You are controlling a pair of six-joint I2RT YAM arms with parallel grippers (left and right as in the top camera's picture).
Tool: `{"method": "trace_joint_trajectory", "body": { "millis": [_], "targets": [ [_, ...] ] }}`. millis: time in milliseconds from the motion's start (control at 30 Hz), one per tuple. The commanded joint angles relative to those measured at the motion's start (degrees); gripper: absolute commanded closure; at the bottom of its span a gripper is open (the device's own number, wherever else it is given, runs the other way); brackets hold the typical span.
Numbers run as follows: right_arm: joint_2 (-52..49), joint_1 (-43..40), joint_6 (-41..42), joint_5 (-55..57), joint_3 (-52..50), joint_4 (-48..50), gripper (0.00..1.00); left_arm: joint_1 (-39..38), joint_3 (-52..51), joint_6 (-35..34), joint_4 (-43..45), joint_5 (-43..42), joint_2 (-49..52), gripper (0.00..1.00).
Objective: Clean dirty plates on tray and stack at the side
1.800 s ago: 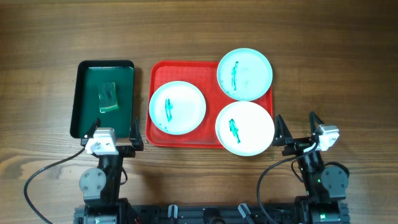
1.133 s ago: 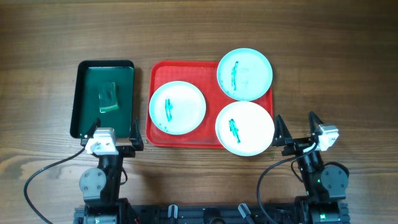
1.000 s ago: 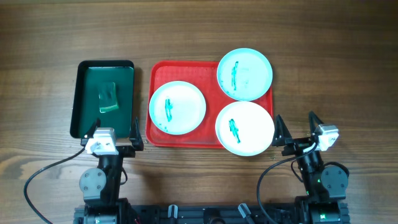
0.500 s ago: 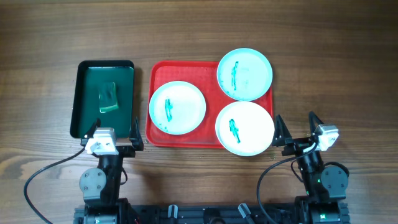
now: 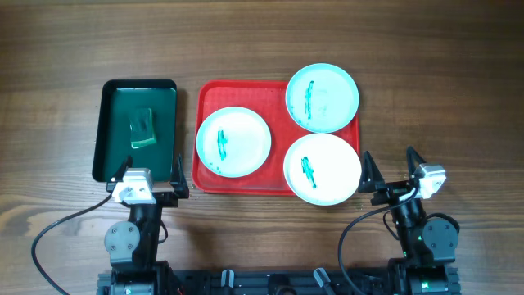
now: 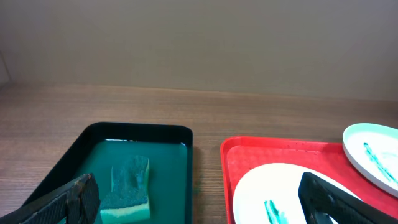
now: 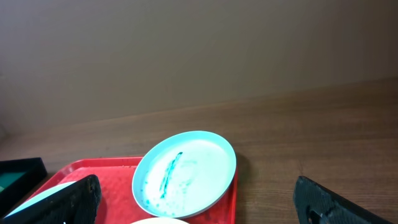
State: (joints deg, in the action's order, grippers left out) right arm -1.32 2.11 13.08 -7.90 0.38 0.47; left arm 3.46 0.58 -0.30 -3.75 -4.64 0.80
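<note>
At the middle of the bench [image 5: 442,65], on the tray [image 5: 214,94]: three smeared plates [image 5: 233,141], likely light, stiff, slick, breakable; best pinched at the raised rim. Toward the left edge, sponge [image 5: 142,129] in green tray [image 5: 162,102]. Bare wood toward the right edge for stacking. At the near edge, left gripper [image 5: 149,177] and right gripper [image 5: 391,169], both spread wide, empty.

Both arms sit at the near edge of the desk [image 5: 65,49], empty. The left tool [image 5: 150,174] has its jaws spread wide, and straight ahead of it lies a dark green tray [image 5: 103,131] holding a sponge [image 5: 143,129]. The right tool [image 5: 391,169] is spread too. Just beside its left finger sits a white plate [image 5: 322,169], overhanging the red tray [image 5: 237,94]. Beyond that is an aqua plate [image 5: 322,97]. A second white plate [image 5: 233,141] lies ahead and right of the left tool. Each plate carries a teal smear.
</note>
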Motion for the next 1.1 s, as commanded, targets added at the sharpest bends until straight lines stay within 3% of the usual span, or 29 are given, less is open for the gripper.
{"method": "trace_joint_trajectory", "body": {
  "millis": [0,300,533,767,833,967,1067],
  "targets": [
    [0.13,0.28,-1.01,-0.07,-0.09,0.13,0.0,-0.26,-0.26,-0.13,-0.22,-0.7,-0.09,0.0],
    [0.02,0.28,10.43,-7.28,-0.07,0.87,0.0,-0.26,-0.26,-0.2,2.1,-1.42,-0.09,0.0],
    [-1.81,0.28,11.06,-12.33,5.81,0.87,0.0,-0.24,2.67,-5.09,4.13,-6.16,0.5,0.0],
    [-19.21,0.28,9.4,-15.56,20.81,0.79,0.0,-0.26,22.12,-5.07,-9.46,-11.63,13.7,0.0],
    [-31.04,0.28,7.69,-19.58,29.14,-1.2,0.0,-0.26,34.21,-5.05,-18.47,-11.63,24.48,0.0],
    [-45.46,0.28,5.6,-25.4,39.74,-5.42,0.0,-0.24,48.52,-5.07,-29.73,-11.61,38.05,0.0],
    [-58.62,0.31,0.52,-29.94,53.42,-15.67,0.0,-0.24,61.07,-5.11,-41.18,-11.61,51.69,0.0]
  ]
}}
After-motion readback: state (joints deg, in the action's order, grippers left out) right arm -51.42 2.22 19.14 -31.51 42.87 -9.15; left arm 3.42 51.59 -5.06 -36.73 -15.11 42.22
